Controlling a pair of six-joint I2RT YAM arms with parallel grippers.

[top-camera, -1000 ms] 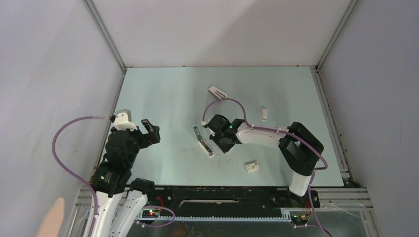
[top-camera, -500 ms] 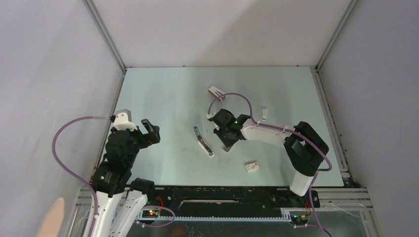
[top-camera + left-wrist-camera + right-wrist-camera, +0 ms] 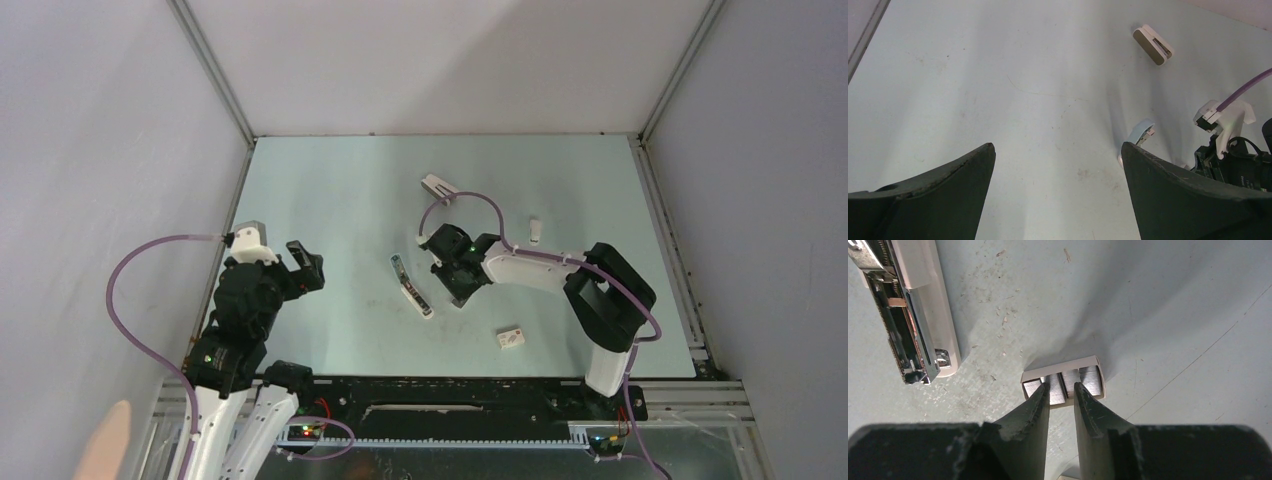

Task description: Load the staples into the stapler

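Observation:
The staples (image 3: pixel 1087 379) are ribbed grey metal blocks lying side by side in a shallow cream card tray on the table. My right gripper (image 3: pixel 1062 390) hovers just over them, its fingers a narrow gap apart with nothing clamped between them. The stapler (image 3: pixel 913 315) lies opened out flat to the upper left of the tray, its metal channel exposed. From above, the stapler (image 3: pixel 411 287) sits just left of my right gripper (image 3: pixel 457 292), which hides the staples. My left gripper (image 3: pixel 308 262) stands wide open at the left, far from both; its own view shows the gripper (image 3: pixel 1056 150) over bare table.
A broader white wedge-shaped stapler (image 3: pixel 438 186) lies further back, a small white piece (image 3: pixel 536 231) lies behind the right arm, and a white box with a red mark (image 3: pixel 511 338) sits near the front. Enclosure walls ring the table.
My right wrist swung up and away from the stapler a little, then drifted back left. Its fingers have parted slightly. The left arm has not moved.

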